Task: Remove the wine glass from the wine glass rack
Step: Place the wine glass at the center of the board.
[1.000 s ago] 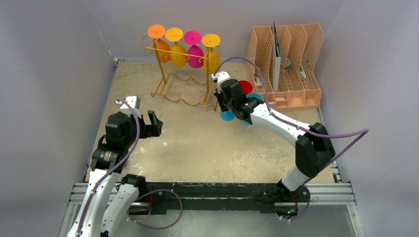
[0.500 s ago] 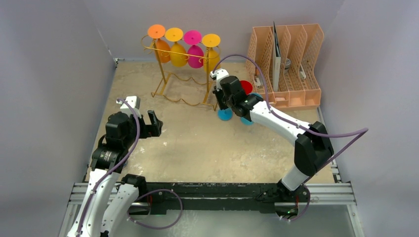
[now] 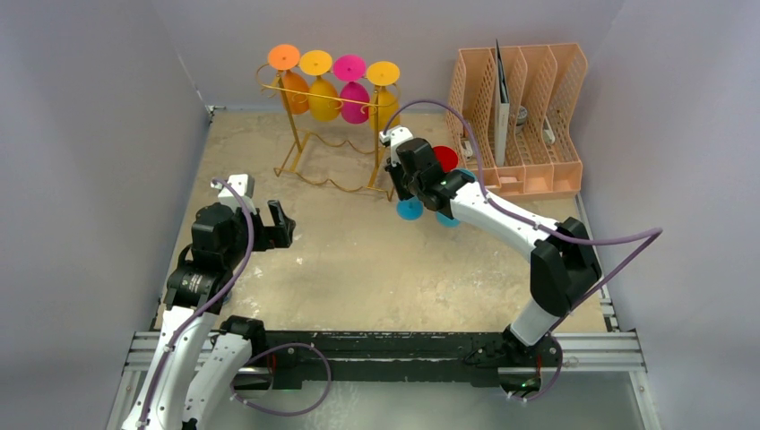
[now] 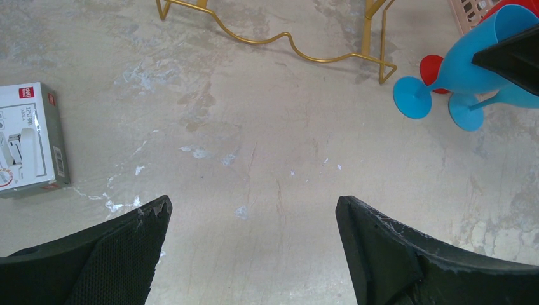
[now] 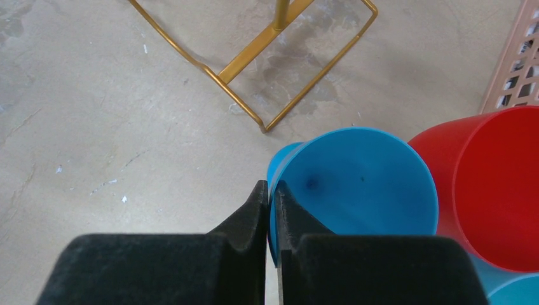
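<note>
On rack (image 3: 293, 134), four glasses (image 3: 323, 97); right pincer (image 5: 271, 203) tight on blue glass (image 5: 362, 190), left pincer (image 4: 252, 204) wide.

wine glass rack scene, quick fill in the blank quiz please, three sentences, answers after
1. The wine glass rack carries ____ hanging glasses, all upside down.
2. The right gripper pinches the rim of a wine glass whose colour is ____.
3. The left gripper touches nothing, its jaws wide ____.
Missing words: four; blue; open.

Bright, even overhead light; faint shadows; pics sharp.
</note>
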Tool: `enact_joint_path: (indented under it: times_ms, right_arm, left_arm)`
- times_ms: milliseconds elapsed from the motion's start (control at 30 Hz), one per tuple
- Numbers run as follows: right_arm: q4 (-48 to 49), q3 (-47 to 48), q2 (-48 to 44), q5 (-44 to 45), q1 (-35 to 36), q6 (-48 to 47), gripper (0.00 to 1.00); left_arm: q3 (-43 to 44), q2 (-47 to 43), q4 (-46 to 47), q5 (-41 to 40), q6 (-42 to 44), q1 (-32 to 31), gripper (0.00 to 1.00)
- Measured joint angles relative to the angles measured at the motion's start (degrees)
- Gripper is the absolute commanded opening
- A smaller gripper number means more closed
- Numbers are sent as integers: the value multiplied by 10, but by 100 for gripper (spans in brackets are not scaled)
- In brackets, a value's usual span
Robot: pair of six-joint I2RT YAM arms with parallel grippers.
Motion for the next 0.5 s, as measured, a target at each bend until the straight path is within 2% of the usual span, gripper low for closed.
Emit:
enact_joint_path:
  times_ms: [500]
  right_arm:
    - [-5,7,6,9,-1,-1,9]
  left_arm:
    - [0,0,0,0,0,0,100]
